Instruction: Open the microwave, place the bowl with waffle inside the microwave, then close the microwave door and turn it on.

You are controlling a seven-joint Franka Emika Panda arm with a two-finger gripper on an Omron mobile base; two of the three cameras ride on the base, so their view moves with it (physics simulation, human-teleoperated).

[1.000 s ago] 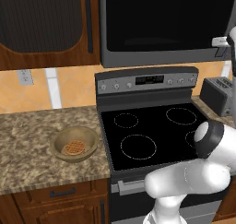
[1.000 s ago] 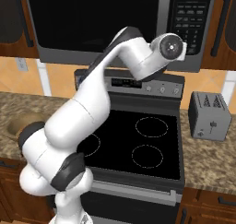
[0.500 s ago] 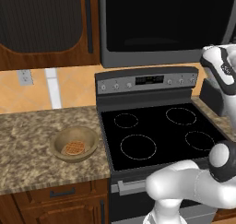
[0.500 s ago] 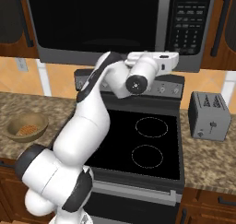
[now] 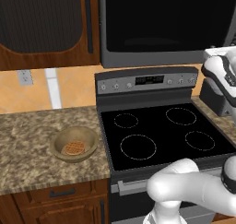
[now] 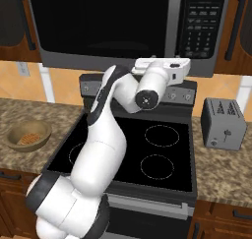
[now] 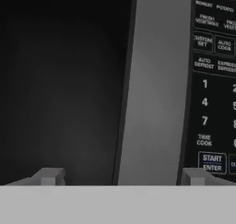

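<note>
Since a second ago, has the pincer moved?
Yes. In the right base view the pincer has moved down a little, from in front of the microwave's lower right to just under its bottom edge.

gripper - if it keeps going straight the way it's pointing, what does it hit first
Most likely the grey strip at the right edge of the microwave door. The open gripper straddles it, dark window on one side, keypad on the other. How far off it is cannot be told.

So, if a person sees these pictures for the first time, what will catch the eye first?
Probably the big white arm bending up over the black stove, its open end effector pointing at the closed microwave door near the handle bar. Next, the bowl with the waffle inside, sitting on the granite counter left of the stove.
</note>
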